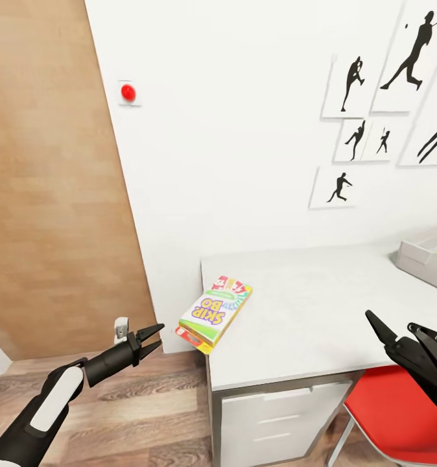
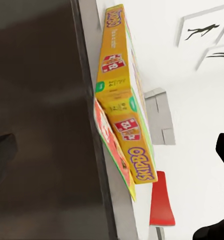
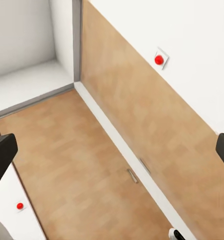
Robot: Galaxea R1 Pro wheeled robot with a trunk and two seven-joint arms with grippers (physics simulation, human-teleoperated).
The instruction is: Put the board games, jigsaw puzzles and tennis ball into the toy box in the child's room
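A SKIP BO board game [image 1: 215, 310] lies on the table [image 1: 322, 311] at its near left edge, hanging a little over the corner. The left wrist view shows its yellow side [image 2: 122, 100] edge-on, with a red-printed flat piece [image 2: 111, 142] poking out beneath it; what that piece is I cannot tell. My left gripper [image 1: 152, 340] is open and empty, just left of the table corner and below the box, not touching it. My right gripper [image 1: 403, 332] hangs open and empty over the table's front right. The toy box [image 1: 421, 258] sits at the table's far right, cut off by the frame.
A wooden door [image 1: 50, 181] stands left of the table, with a red button [image 1: 128, 93] on the white wall beside it. White drawers [image 1: 283, 415] sit under the table and a red chair [image 1: 400, 405] stands beneath my right gripper. Baseball silhouettes [image 1: 354, 81] hang on the wall.
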